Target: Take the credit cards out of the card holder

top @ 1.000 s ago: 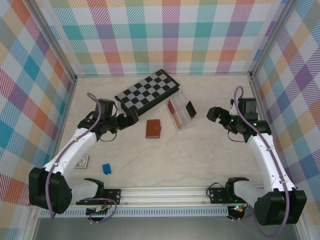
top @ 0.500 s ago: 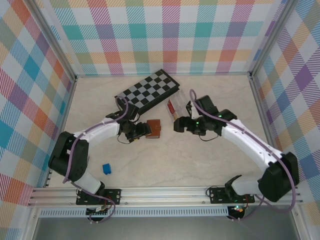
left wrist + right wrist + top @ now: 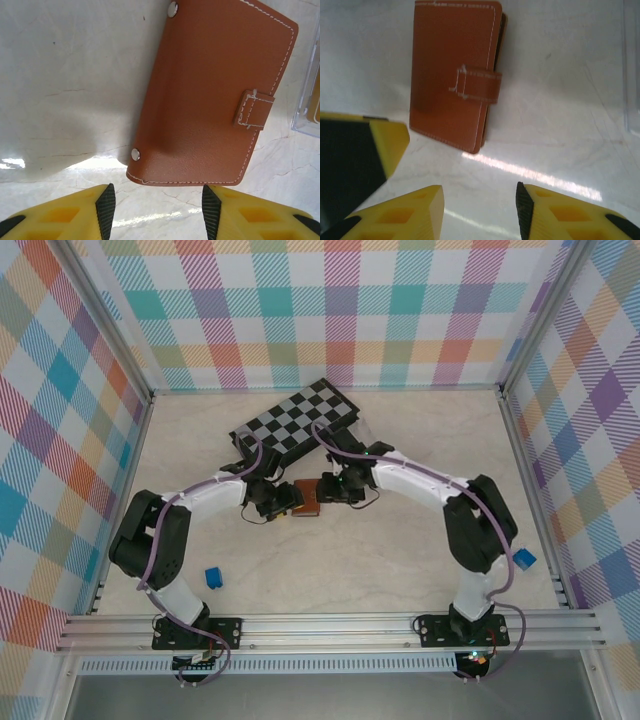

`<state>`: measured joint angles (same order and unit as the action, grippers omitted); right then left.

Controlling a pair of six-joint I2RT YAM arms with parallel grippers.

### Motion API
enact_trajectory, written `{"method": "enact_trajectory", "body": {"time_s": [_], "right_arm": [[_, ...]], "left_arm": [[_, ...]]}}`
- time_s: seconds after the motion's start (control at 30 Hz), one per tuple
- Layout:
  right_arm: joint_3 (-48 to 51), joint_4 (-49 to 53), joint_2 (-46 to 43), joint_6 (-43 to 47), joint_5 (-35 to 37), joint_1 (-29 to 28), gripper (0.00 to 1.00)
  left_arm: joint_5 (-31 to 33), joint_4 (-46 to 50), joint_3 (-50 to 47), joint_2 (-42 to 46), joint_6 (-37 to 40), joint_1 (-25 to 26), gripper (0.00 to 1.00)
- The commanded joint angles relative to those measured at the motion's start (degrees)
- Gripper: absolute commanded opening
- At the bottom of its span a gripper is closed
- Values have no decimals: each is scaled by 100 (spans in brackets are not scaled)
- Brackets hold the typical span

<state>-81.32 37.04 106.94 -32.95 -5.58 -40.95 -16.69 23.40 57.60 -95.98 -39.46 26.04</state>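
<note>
The card holder (image 3: 307, 498) lies flat on the table, a small brown leather wallet with its snap tab (image 3: 253, 110) fastened. The credit cards are hidden inside it. My left gripper (image 3: 284, 503) sits just left of it, low over the table. In the left wrist view the left gripper (image 3: 158, 212) is open, with the card holder (image 3: 215, 95) just beyond its tips and bare table between them. My right gripper (image 3: 329, 490) is at its right side. In the right wrist view the right gripper (image 3: 477, 212) is open, a short way from the card holder (image 3: 451, 75).
A folded chessboard (image 3: 295, 425) lies behind the card holder. A clear plastic compartment box (image 3: 307, 100) stands close on its far right side, mostly under my right arm. A small blue block (image 3: 213, 577) rests near the front left.
Both arms have swung in from the sides to the card holder in the middle. Both pairs of jaws have narrowed. The card holder has not moved.
</note>
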Motion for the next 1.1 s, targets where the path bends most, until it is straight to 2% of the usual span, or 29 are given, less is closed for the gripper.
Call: {"method": "enact_trajectory", "body": {"time_s": [0.0,0.13,0.3,0.5,0.87,1.0,1.07], "right_arm": [[-556,281,490,170,167,-18,42],[-1049,451,1053,201,205,-16,41],[-1442,705,1561,244,122,0,35],[-1431,800,1770,243,87,10,35],[-1413,845,1944,290,5,77,35],[-1396,815,1939,314,-69,81,36],[-1378,788,1903,315,-113,88,36]], "left_arm": [[-128,-96,40,-75,-92,-106,49],[-239,-169,27,-172,-100,-165,44],[-387,-301,-38,-281,-156,-233,41],[-474,-317,-56,-376,-145,-309,43],[-1190,-695,-41,-680,-70,-411,46],[-1426,-1005,-53,-707,-27,-453,42],[-1492,-1039,-27,-719,26,-468,35]]}}
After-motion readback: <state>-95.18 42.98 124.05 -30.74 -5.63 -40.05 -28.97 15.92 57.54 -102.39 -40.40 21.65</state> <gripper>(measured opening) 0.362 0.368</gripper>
